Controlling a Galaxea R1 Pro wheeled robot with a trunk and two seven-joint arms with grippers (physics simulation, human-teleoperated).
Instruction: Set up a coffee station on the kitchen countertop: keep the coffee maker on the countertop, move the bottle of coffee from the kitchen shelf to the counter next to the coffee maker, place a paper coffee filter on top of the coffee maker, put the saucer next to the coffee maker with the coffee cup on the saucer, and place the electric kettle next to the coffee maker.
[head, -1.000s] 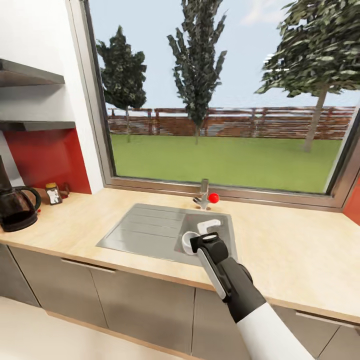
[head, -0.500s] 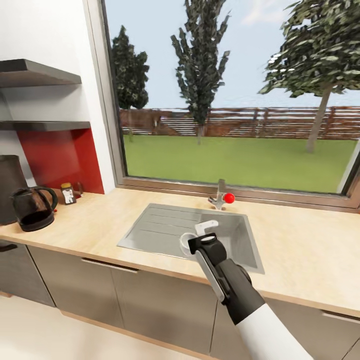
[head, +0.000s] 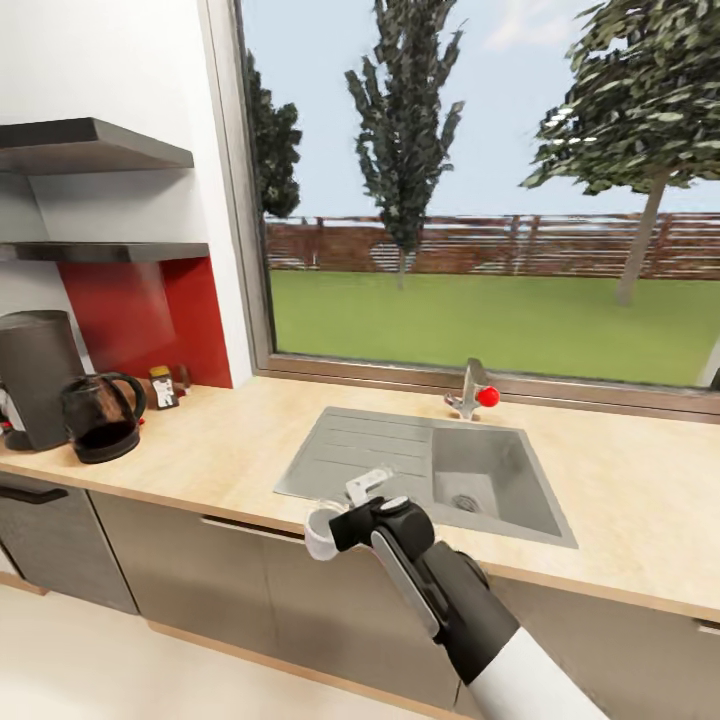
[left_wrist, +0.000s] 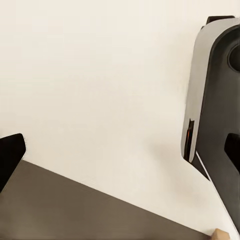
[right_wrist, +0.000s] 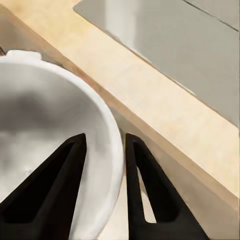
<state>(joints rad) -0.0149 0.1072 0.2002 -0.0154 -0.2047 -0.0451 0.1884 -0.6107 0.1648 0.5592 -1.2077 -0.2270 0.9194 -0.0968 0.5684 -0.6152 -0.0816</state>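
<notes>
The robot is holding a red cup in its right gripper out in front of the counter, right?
Not quite: the cup is white, not red. The head view shows it, and the right wrist view shows the right gripper pinching its white rim in front of the counter.

We're in a home kitchen: wood countertop (head: 620, 480) w/ sink (head: 400, 460), coffee maker (head: 35, 380) at 9 o'clock, garden window (head: 480, 200).
</notes>
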